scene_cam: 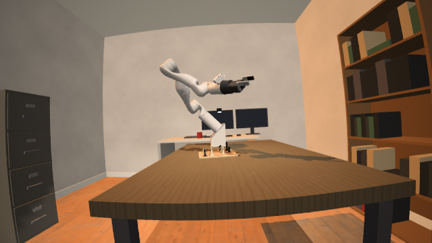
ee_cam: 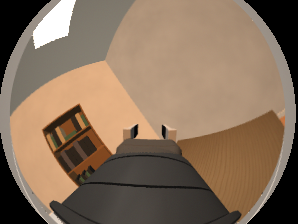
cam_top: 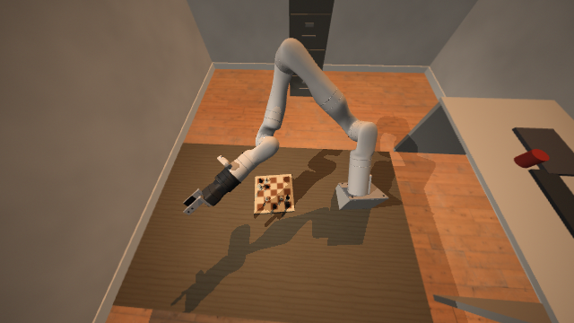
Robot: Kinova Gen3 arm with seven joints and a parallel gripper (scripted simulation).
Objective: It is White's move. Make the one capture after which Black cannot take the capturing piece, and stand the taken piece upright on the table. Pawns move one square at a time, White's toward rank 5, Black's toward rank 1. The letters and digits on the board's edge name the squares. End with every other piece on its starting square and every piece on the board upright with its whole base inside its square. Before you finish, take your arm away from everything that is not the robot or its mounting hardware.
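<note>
Board edge lettering too small

We're seeing a table of dark matt wood with fine ribbed grain, and a chessboard in smooth pale and reddish wood. The arm looks like matt off-white plastic, its gripper dark rubbery at the wrist with pale off-white fingers. The floor is warm orange planks, slightly glossy.
</note>
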